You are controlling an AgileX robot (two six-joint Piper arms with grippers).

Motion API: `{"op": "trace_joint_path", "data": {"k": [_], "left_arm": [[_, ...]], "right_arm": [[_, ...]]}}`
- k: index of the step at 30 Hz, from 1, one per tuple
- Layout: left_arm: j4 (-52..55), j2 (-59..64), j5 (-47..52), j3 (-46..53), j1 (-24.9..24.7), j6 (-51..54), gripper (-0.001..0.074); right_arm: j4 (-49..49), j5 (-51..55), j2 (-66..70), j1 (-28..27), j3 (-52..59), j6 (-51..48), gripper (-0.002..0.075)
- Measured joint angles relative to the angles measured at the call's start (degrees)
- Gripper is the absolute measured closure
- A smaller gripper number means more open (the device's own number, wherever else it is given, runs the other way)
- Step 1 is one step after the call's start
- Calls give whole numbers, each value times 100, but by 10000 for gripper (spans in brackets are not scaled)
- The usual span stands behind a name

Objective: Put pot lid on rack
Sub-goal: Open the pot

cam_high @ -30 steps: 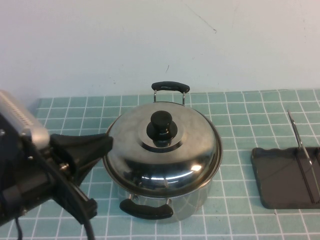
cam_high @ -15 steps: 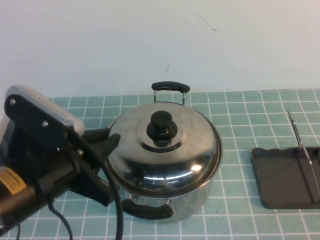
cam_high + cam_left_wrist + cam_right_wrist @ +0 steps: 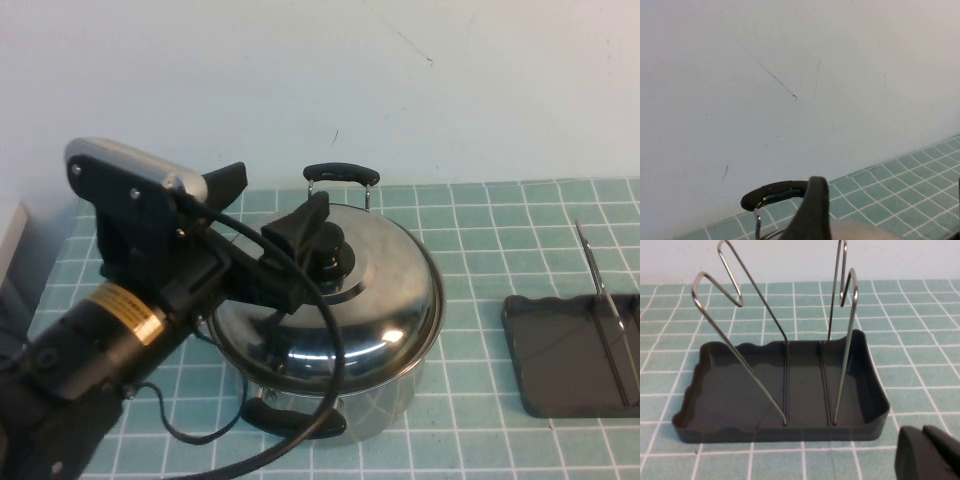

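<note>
The shiny steel pot lid [image 3: 385,300] with its black knob [image 3: 337,256] sits on the steel pot [image 3: 395,400] at the table's middle. My left gripper [image 3: 278,192] is open and empty, hovering over the lid's left part, just left of the knob, not touching it. In the left wrist view one of its fingers [image 3: 812,212] stands before the pot's far handle [image 3: 771,193], with the lid's edge [image 3: 860,232] below. The dark rack [image 3: 565,355] with wire dividers [image 3: 597,275] lies at the right. My right gripper [image 3: 926,454] is shut and empty, close to the rack [image 3: 780,390].
The pot's near black handle [image 3: 295,420] points to the table's front, the far handle [image 3: 340,172] to the white wall. The left arm's cable [image 3: 320,330] hangs across the lid's left side. Green tiled table [image 3: 480,230] lies between pot and rack.
My left arm has moved back from the table's left front and swung right. Its open gripper went from beside the lid's left rim to above the lid near the knob.
</note>
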Motion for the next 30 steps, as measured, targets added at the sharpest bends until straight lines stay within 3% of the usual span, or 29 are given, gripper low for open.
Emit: {"op": "trace_joint_path", "data": {"k": [15,19,23,30], "left_arm": [[2,1946,-1692,0,-11,98,102],[2,2078,-1757,-47,-11,101,188],[2,2091,-1789,-87,-11,101,397],[76,2104,-1866,-144,-11,83,400]], "right_arm": [[0,0,0,0,0,0,729],[0,0,0,0,0,0,729],[0,0,0,0,0,0,729],[0,0,0,0,0,0,729]]}}
